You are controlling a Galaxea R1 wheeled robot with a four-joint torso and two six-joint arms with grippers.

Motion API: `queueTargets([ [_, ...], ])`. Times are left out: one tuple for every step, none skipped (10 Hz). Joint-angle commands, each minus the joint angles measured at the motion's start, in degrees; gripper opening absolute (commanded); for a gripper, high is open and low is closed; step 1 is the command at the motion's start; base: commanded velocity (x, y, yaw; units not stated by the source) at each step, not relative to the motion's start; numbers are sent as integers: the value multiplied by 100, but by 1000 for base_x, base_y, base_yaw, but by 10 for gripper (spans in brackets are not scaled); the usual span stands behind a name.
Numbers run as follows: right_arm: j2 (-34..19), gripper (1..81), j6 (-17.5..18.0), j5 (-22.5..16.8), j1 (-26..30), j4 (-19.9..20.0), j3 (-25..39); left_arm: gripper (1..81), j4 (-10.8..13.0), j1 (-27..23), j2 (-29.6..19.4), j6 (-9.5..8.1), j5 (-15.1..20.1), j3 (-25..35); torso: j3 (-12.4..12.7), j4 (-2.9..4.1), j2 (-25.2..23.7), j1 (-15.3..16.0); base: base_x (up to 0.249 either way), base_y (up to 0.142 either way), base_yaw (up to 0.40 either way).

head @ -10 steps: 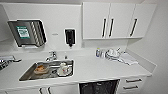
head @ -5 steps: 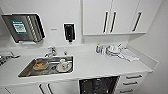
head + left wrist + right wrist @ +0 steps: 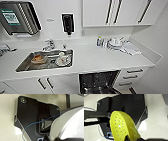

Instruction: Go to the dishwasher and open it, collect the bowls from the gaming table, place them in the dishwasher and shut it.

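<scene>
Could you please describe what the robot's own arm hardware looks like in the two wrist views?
In the left wrist view, a wide black plate carries round screws at its corners, a thin blue cable loops across it, and a glossy white bowl is held in front of it. The right wrist view shows a similar black plate with a corner screw.

White counter (image 3: 100, 58) runs along a white wall (image 3: 52, 26), meeting a side wall at right. Steel sink (image 3: 25, 65) set into it; white wall cabinets (image 3: 100, 12) with dark bar handles above. Towel dispenser (image 3: 18, 16) and dark soap dispenser (image 3: 67, 23) wall-mounted.
</scene>
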Motion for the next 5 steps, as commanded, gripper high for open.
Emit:
queueTargets([
  [-133,10,11,-195,92,-63,-14,10,27,-198,-1023,-79,-139,1093,4,0,0,0,0,0,0],
  [-133,10,11,-195,100,-71,-13,10,19,-277,-1206,-105,-139,1321,-29,0,0,0,0,0,0],
  [-141,10,11,-204,100,-71,-5,10,19,-417,-1364,-183,-113,1505,-26,0,0,2,0,0,0],
  [-141,10,11,-195,100,-71,4,10,19,-610,-1592,-332,-69,1767,-29,0,2,2,0,0,0],
  [-150,10,11,-195,91,-71,12,10,19,-812,-1830,-429,-51,2093,-29,0,2,2,0,0,0],
])
